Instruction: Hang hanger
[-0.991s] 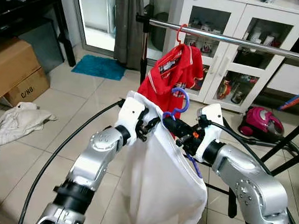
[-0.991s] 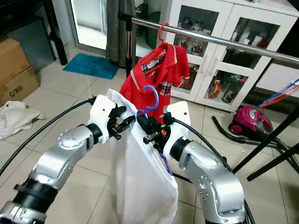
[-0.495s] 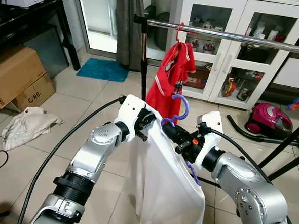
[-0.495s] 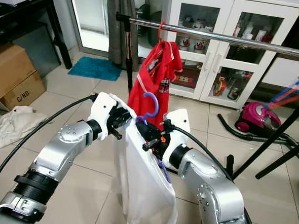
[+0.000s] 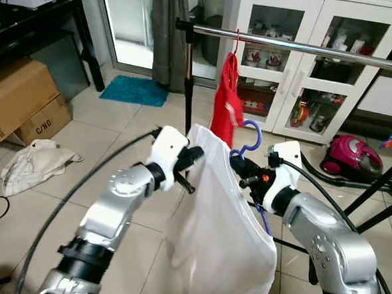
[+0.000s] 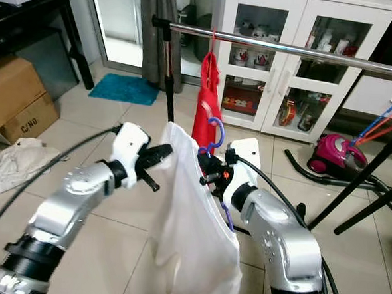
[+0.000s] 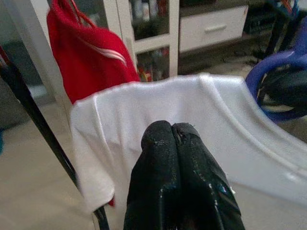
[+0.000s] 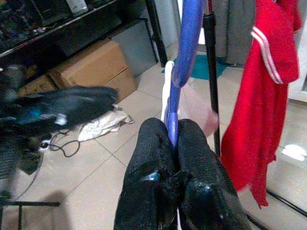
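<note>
A purple hanger carries a white shirt, and its hook rises just below the metal rail. My right gripper is shut on the hanger's neck; the right wrist view has the fingers clamped around the purple hanger. My left gripper is shut at the shirt's left shoulder. In the left wrist view its tips rest against the white shirt; I cannot tell whether cloth is pinched. A red shirt hangs edge-on from the rail on a red hanger.
The rack's dark upright pole stands left of the red shirt. Behind are a white glass-door cabinet and a pink vacuum cleaner. Black stand legs cross at right. Cardboard boxes, a crumpled cloth and a teal mat lie left.
My right arm has carried the white shirt slightly to the right. The red shirt has swung round to hang edge-on.
</note>
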